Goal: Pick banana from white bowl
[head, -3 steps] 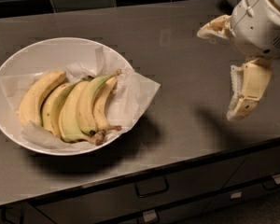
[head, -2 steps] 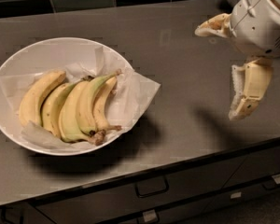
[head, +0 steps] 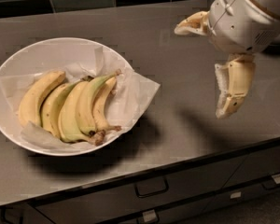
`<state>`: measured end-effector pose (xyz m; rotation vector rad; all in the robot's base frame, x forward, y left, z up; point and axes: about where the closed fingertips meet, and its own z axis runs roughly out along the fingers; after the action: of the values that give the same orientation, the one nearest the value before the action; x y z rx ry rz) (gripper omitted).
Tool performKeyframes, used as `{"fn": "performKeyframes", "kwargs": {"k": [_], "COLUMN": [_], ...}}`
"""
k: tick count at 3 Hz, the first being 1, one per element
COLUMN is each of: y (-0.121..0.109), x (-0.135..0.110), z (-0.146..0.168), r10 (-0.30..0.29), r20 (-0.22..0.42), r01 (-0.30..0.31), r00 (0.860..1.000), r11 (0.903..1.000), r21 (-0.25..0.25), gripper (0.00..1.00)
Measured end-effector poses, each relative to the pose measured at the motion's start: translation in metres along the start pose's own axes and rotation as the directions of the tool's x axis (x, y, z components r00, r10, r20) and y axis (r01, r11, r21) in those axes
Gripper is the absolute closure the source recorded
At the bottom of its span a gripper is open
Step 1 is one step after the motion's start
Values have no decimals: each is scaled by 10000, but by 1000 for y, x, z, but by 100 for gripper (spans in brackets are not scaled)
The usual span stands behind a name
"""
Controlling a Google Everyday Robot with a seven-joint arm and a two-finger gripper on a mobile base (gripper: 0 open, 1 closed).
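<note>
On the left of the bench (head: 177, 125), the white bowl (head: 51, 50) holds the banana (head: 86, 107), green-tinged, lying among other bananas (head: 37, 97) on crumpled paper (head: 140, 90). At right, the gripper (head: 199, 73) hangs above the bench, fingers (head: 233, 87) spread wide, empty.

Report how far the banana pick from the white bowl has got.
Done: nothing; the banana lies in the white bowl beside other bananas. In hand: nothing; the hand hangs open and empty over the counter, right of the bowl. Left: reach over, grasp the banana, lift it out.
</note>
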<state>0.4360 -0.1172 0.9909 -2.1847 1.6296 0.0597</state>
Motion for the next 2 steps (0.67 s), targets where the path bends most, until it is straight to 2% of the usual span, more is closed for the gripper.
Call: {"fn": "performKeyframes", "kwargs": {"k": [1, 2], "y": [-4, -9], "x": [-57, -118], "z": [21, 54], "r10": [-2292, -4501], "r20": [69, 868], "r01": [2290, 4583], "r00": [9734, 8888], "r11": [9702, 8755], "r21": [-791, -1532], "gripper": [0, 0]}}
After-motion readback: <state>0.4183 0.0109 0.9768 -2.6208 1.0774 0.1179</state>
